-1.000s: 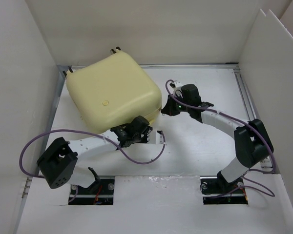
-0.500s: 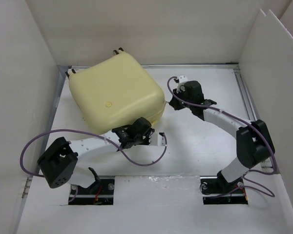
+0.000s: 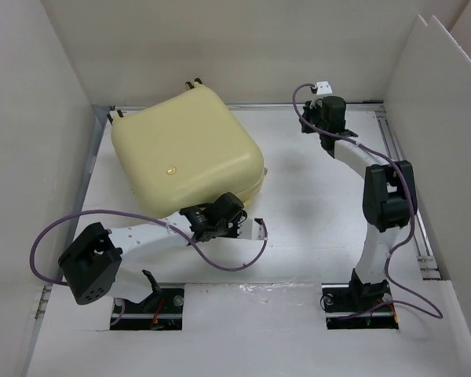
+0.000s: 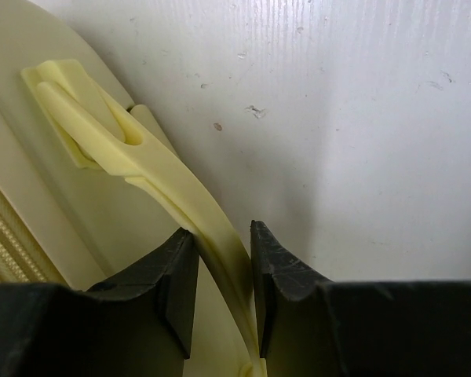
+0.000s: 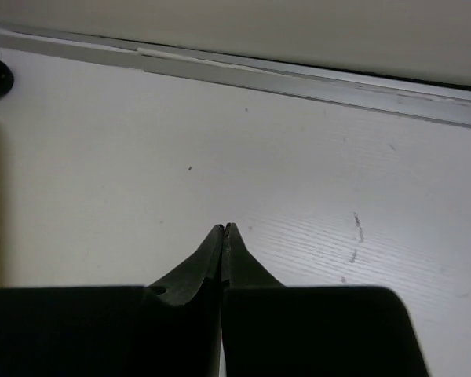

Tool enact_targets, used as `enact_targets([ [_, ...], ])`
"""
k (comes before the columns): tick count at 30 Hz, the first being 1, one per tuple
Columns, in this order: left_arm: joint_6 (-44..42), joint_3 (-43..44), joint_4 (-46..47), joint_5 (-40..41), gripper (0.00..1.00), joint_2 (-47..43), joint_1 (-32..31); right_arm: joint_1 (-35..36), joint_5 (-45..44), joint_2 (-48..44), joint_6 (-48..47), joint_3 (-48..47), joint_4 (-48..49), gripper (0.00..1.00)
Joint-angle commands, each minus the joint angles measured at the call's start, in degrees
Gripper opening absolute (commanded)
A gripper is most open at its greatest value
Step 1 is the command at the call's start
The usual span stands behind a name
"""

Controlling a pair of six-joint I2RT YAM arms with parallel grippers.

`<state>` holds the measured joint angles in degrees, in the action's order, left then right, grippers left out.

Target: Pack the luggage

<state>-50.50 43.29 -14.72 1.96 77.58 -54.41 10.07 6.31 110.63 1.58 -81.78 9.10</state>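
Pack-the-luggage task, late stage. The luggage (image 3: 184, 153) lies flat and closed toward the far-left corner of the table (image 3: 322, 228), its pale yellow lid uppermost and two small wheels (image 3: 192, 81) pointing at the far edge. One wheel also shows at the left margin of the right wrist view. The left gripper (image 4: 222, 243) reaches the case's near-right side. Its jaws are set a little apart and pinch the flat yellow carry handle (image 4: 141, 161), which arcs up from its mount on the shell. A run of zipper teeth (image 4: 8, 228) is visible beside that mount, but the pictures do not show whether the zip is drawn fully round. The right gripper (image 5: 224, 229) hovers over bare table near the far edge, right of centre and well apart from the case, with its jaws pressed together on nothing. Judged from this arrangement, the filling and the closing of the lid are done, though the contents are hidden. What is left is probably confirming the zip and moving or standing the case by its handle.
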Motion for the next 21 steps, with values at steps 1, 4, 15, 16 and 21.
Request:
enact_targets([
  [1, -1.6, -2.8, -17.5, -5.3, 0.0, 1.3, -2.3, 2.6, 5.2, 1.7, 2.2, -4.4, 5.1, 0.0],
  [4, -0.3, -2.2, -17.4, -5.3, 0.0, 0.1, -2.3, 2.2, 12.4, -3.6, 1.1, 2.4, 5.8, 0.0],
  [15, -16.5, -8.6, -26.3, -7.0, 0.0, -21.1, -2.3, -6.1, 52.4, -19.7, -2.5, 25.3, 3.1, 0.72],
  [16, -19.3, -8.6, -26.3, -8.0, 0.02, -23.8, -2.3, -4.2, 53.0, -19.7, -2.6, 26.4, 2.4, 0.72],
  [21, -15.9, -1.7, -24.0, -11.6, 0.74, -33.8, -2.3, -0.4, 52.5, -19.9, -3.9, 27.2, 1.3, 0.72],
])
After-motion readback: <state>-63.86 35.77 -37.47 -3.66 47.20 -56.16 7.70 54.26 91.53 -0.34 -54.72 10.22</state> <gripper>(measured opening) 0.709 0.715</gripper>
